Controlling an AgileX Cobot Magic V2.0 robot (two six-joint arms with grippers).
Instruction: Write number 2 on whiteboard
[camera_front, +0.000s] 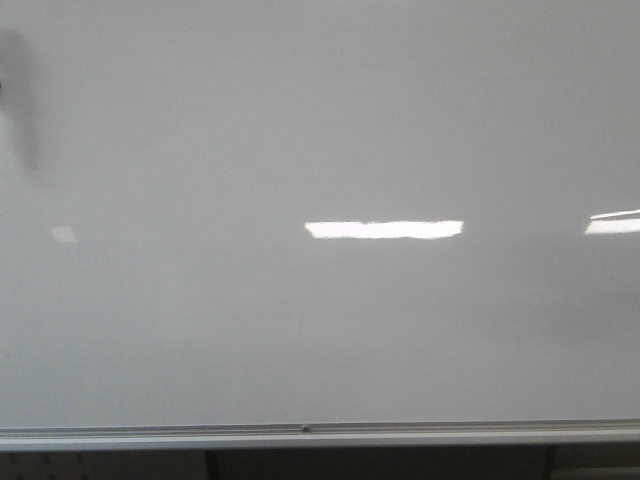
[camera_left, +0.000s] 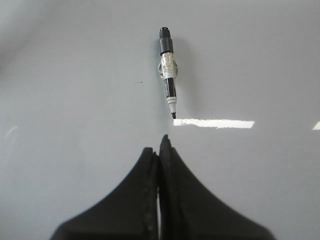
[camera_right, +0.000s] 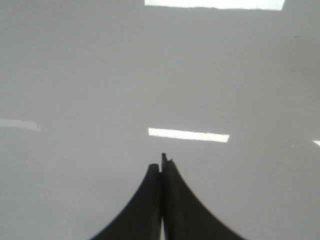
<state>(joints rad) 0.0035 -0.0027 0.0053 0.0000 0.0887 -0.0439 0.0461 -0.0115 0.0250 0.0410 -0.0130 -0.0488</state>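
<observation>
The whiteboard (camera_front: 320, 330) fills the front view, glossy white-grey, with a silver rail (camera_front: 320, 433) along its lower edge. No number 2 shows on it in any view. In the left wrist view a black-and-clear marker (camera_left: 168, 70) is on the board surface (camera_left: 75, 100), uncapped tip pointing toward my left gripper (camera_left: 159, 146), which is shut and empty a short way from the tip. My right gripper (camera_right: 161, 162) is shut and empty over bare board (camera_right: 75, 75). Neither gripper shows in the front view.
Bright rectangular light reflections lie on the board (camera_front: 384, 229), (camera_left: 214, 123), (camera_right: 188, 134). A dark blurred shadow sits at the front view's upper left (camera_front: 22, 95). A tiny dark speck marks the board left of the marker (camera_left: 139, 82).
</observation>
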